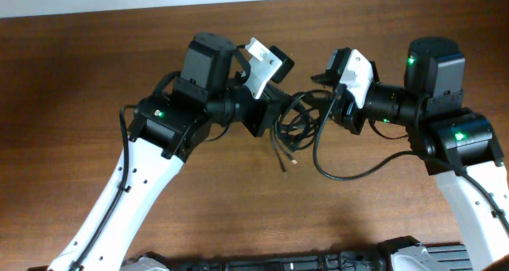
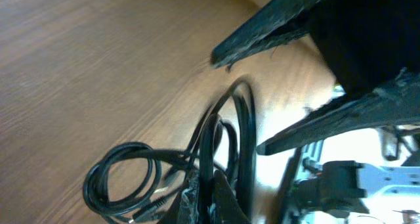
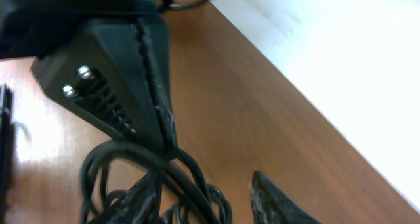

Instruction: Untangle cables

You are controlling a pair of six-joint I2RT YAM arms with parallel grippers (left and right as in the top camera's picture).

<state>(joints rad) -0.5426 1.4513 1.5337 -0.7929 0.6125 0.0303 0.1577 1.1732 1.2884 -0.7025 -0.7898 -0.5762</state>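
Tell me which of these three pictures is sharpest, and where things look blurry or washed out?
Overhead: evenly lit and sharpest, the cables distinct above the table. Left wrist: cables fairly crisp, the nearby right gripper soft-edged, the background beyond it washed out. Right wrist: softest overall, and the pale area past the table edge is blown out.

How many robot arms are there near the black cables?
2. The left arm comes in from the lower left of the overhead view, and the right arm from the lower right. They meet at the cables in the middle. No other arm shows.
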